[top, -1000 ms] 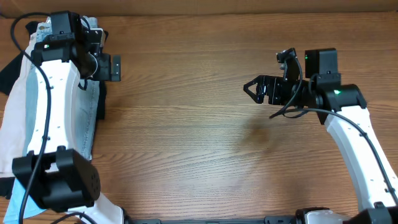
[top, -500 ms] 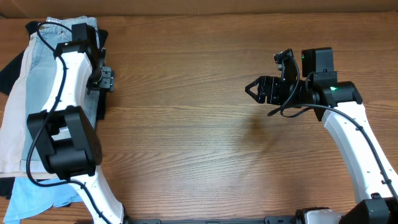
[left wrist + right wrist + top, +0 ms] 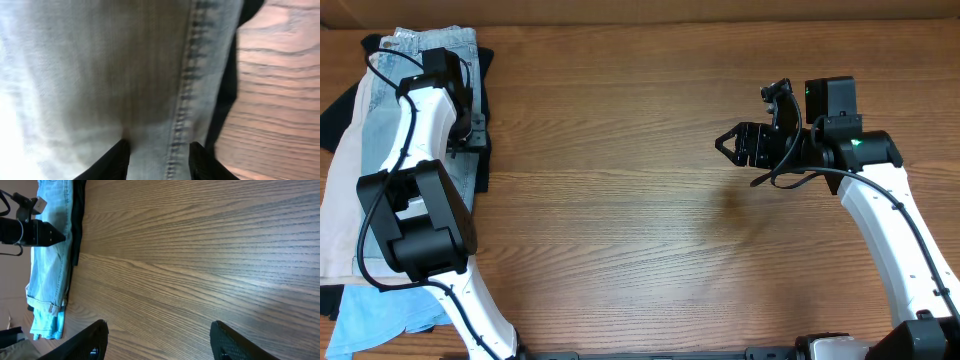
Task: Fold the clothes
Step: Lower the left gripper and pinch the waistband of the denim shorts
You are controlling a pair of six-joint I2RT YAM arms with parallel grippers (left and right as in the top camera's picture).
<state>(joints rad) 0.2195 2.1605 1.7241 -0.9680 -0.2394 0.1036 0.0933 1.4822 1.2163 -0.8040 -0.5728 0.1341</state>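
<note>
The clothes, light faded denim shorts (image 3: 428, 45), lie on top of a pile at the table's left edge. My left gripper (image 3: 470, 136) is pressed down on their right side. In the left wrist view the denim (image 3: 100, 65) fills most of the frame, and my left gripper (image 3: 159, 161) has its fingers planted either side of a stitched seam, partly narrowed, with the cloth between them still flat. My right gripper (image 3: 728, 143) hovers open over bare wood at the right, nothing between its fingers (image 3: 157, 340). From there the shorts (image 3: 50, 260) show far off.
Beige shorts (image 3: 345, 200) lie under the denim on the left, a sky-blue garment (image 3: 380, 315) at the front left corner, dark cloth (image 3: 335, 105) at the far left and a black strip (image 3: 227, 85) along the denim's right edge. The wooden table (image 3: 640, 230) spans the middle.
My left arm has swung back and down onto the denim pile and its jaws have narrowed around the seam. The right gripper has narrowed a little and hardly moved.
</note>
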